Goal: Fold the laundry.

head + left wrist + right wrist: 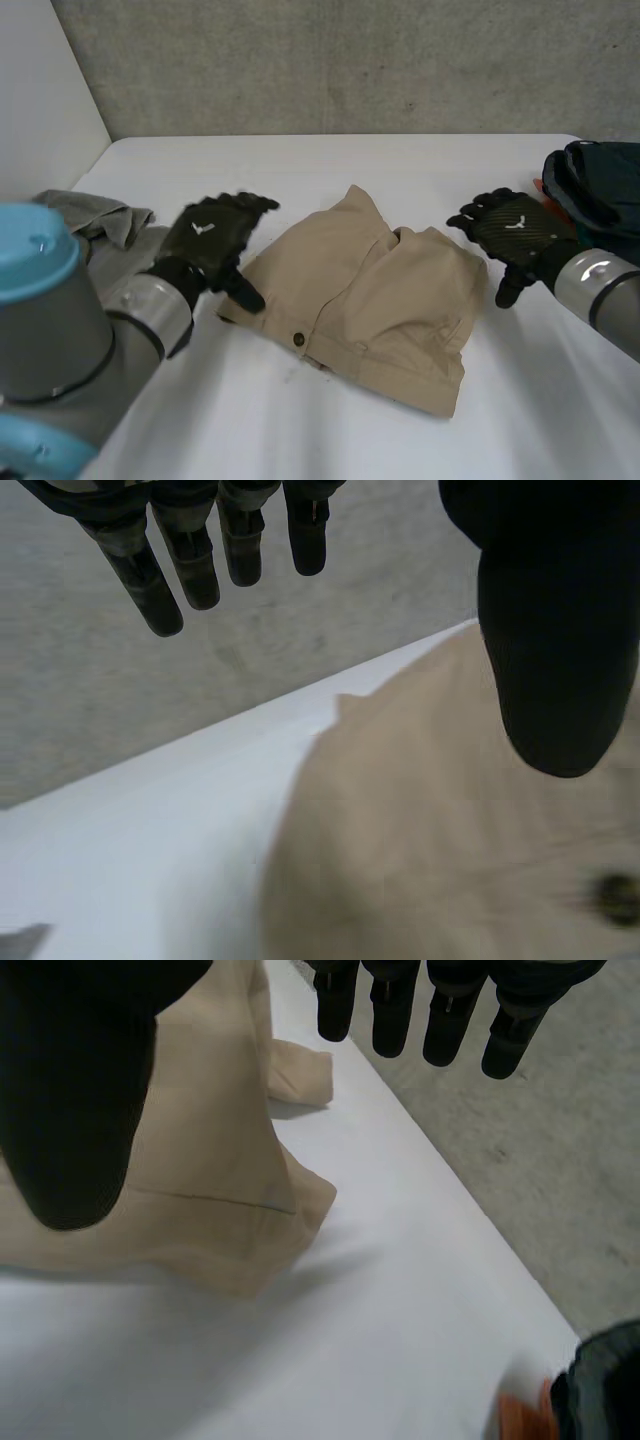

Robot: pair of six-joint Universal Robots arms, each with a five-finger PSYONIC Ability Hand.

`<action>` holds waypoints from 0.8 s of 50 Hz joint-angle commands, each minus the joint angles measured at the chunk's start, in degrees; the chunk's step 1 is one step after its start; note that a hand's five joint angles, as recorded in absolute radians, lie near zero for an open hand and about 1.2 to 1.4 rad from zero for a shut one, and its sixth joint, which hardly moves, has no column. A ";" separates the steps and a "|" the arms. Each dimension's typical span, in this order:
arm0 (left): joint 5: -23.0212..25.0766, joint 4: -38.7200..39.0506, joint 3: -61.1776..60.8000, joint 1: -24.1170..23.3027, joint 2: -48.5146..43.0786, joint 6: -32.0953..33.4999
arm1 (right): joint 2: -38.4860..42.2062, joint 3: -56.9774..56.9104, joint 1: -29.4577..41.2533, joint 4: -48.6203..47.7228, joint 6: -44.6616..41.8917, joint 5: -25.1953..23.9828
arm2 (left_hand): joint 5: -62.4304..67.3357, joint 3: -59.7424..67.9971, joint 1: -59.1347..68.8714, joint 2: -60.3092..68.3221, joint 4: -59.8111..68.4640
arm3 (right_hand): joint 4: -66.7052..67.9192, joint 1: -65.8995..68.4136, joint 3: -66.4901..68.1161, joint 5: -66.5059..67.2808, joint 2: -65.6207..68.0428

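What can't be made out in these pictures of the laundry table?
Grey cloth: head view, partly behind the left arm.
Dark clothes: head view, cut off by the edge.
Orange item: right wrist view, mostly hidden by the dark clothes.
Shorts: head view, lower layers hidden by the top fold.

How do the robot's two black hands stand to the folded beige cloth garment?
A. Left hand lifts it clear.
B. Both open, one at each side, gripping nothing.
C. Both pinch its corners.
B: the left hand and right hand flank the folded beige garment with fingers straight, no cloth between fingers and thumb.
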 commanded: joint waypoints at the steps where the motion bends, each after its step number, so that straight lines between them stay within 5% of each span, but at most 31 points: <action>1: 0.47 -2.85 11.51 4.99 -13.98 12.59 | -11.59 9.25 0.95 1.09 13.88 6.56 | 0.05 0.38 1.78 0.79 1.00 | -2.43 -2.91 -2.31 -2.82 -2.29; 12: 0.56 -14.45 23.75 4.20 -26.40 14.99 | 4.83 5.57 6.23 -7.35 24.97 10.69 | 2.06 2.39 3.79 2.80 3.01 | -2.43 -2.91 -2.31 -2.82 -2.29; 15: 0.47 -15.87 24.80 4.11 -28.25 15.07 | 8.08 3.03 6.23 -7.87 24.62 11.48 | 14.29 14.63 16.03 15.04 15.25 | 0.58 0.10 0.70 0.20 0.72; 18: 0.03 -15.78 25.33 3.67 -28.52 14.81 | 10.72 0.12 6.14 -8.58 24.53 12.62 | 54.26 54.59 55.99 55.01 55.22 | 34.71 34.22 34.83 34.32 34.85; 19: 0.03 -15.60 25.42 3.58 -28.51 14.72 | 12.13 -2.06 6.14 -9.54 24.53 13.67 | 65.20 65.54 66.93 65.95 66.16 | 62.47 61.99 62.59 62.09 62.61; 20: 0.03 -15.43 25.59 3.41 -28.51 14.64 | 12.66 -3.21 6.14 -9.98 24.44 14.20 | 67.29 67.62 69.02 68.04 68.25 | 67.52 67.04 67.64 67.13 67.66; 27: -3.83 -12.70 24.46 0.07 -22.02 11.48 | 16.17 -17.69 6.75 -13.06 20.76 15.97 | 67.31 67.64 69.04 68.06 68.27 | 67.57 67.09 67.69 67.18 67.71; 34: -6.65 -12.88 18.05 -5.64 -12.09 1.38 | 25.75 -36.60 9.74 -13.59 17.94 15.09 | 67.31 67.64 69.04 68.06 68.27 | 67.57 67.09 67.69 67.18 67.71; 40: -6.39 -12.26 14.18 -14.32 -8.39 -6.53 | 33.49 -46.46 12.29 -20.61 18.90 8.86 | 67.31 67.64 69.04 68.06 68.27 | 67.57 67.09 67.69 67.18 67.71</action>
